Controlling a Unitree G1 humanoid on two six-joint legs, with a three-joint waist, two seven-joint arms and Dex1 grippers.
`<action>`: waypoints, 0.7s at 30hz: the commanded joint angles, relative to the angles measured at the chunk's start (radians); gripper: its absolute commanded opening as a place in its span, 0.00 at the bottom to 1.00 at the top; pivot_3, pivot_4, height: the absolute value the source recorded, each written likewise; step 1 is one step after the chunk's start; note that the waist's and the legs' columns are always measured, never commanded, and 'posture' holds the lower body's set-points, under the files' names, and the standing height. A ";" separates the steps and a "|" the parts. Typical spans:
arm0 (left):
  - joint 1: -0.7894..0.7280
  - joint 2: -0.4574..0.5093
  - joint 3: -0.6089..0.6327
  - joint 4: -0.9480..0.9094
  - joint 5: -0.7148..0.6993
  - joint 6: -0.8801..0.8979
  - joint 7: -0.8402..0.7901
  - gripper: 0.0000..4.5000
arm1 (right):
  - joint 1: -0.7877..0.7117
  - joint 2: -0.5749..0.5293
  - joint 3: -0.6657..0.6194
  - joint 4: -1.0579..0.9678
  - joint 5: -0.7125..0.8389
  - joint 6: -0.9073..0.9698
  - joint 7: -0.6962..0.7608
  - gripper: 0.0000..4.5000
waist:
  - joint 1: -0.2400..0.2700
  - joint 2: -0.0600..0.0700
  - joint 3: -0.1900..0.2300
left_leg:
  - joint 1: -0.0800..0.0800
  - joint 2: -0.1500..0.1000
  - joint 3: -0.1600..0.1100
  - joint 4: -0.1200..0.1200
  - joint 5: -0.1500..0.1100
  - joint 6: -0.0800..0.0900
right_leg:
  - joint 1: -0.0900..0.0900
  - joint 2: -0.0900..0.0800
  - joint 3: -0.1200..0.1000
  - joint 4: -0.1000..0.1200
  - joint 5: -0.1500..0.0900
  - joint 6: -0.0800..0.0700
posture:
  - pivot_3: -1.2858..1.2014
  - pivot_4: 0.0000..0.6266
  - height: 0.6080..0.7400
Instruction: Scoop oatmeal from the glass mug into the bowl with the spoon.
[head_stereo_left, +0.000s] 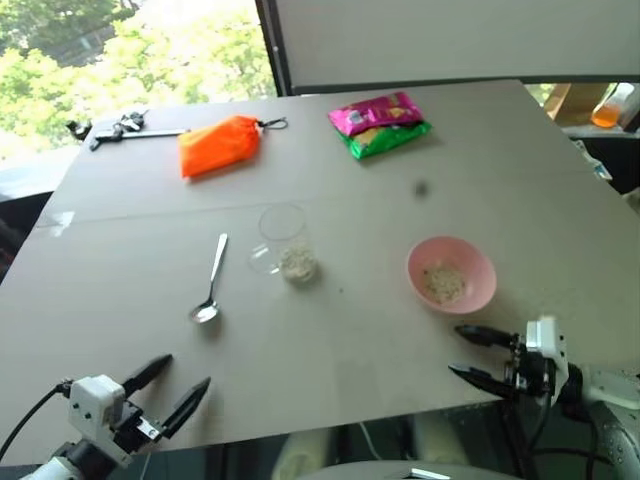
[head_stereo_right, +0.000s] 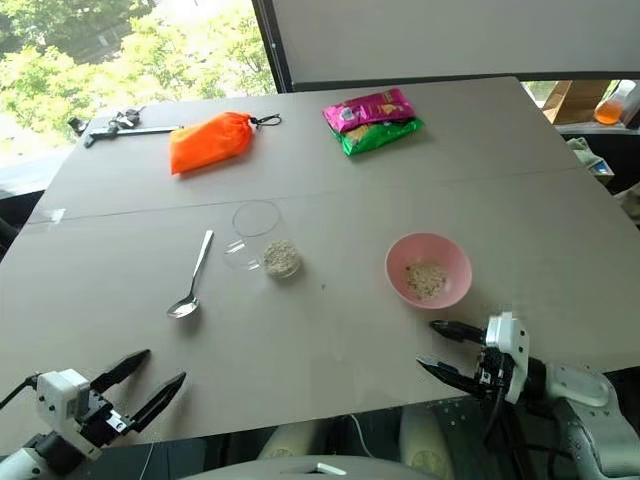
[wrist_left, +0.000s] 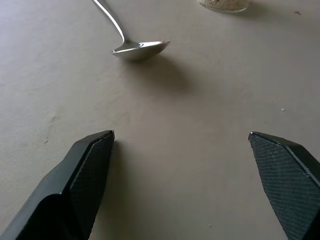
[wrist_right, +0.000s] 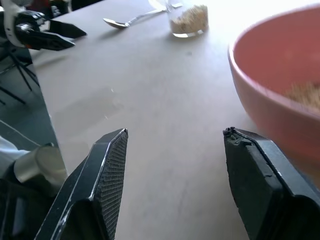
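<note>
The spoon (head_stereo_left: 210, 285) lies flat on the table, its oval bowl toward the near edge. Just to its right stands the glass mug (head_stereo_left: 285, 243), with oatmeal (head_stereo_left: 298, 263) in its bottom. Farther right sits the pink bowl (head_stereo_left: 487, 283), holding a small heap of oatmeal (head_stereo_left: 443, 282). My left gripper (head_stereo_left: 185, 371) is open at the near left edge, its fingers aimed at the spoon (wrist_left: 140, 48) a short way ahead. Over the near right edge my right gripper (head_stereo_left: 457, 350) is open and points left, with the bowl (wrist_right: 280, 75) close beside it.
An orange pouch (head_stereo_left: 218, 145), pink and green snack packets (head_stereo_left: 380, 123) and a grey metal tool with black parts (head_stereo_left: 120, 128) lie along the table's far side. Bare tabletop (head_stereo_left: 350, 340) stretches between the two grippers.
</note>
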 joint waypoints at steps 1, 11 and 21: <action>-0.022 0.026 0.009 -0.126 -0.057 0.099 0.041 1.00 | -0.069 -0.037 0.017 -0.201 0.071 0.184 -0.132 0.68 | 0.002 -0.005 0.001 | -0.001 0.000 -0.001 0.001 0.000 0.000 | 0.000 0.000 -0.001 0.000 0.002 0.003 | 0.52 0.24 1.00; -0.285 0.058 0.019 -0.108 -0.004 0.288 0.270 1.00 | -0.322 -0.122 0.116 -0.337 -0.008 0.483 -0.340 0.68 | 0.005 -0.010 0.007 | -0.006 -0.001 -0.004 0.001 0.005 -0.002 | -0.005 0.000 -0.005 0.000 0.003 0.003 | 0.52 0.24 1.00; -0.493 0.051 -0.022 -0.060 0.051 0.433 0.405 1.00 | -0.412 -0.105 0.135 -0.386 -0.005 0.571 -0.391 0.68 | 0.002 -0.010 0.007 | -0.006 -0.002 -0.004 0.001 0.005 -0.002 | -0.005 0.000 -0.005 0.000 0.003 0.003 | 0.52 0.24 1.00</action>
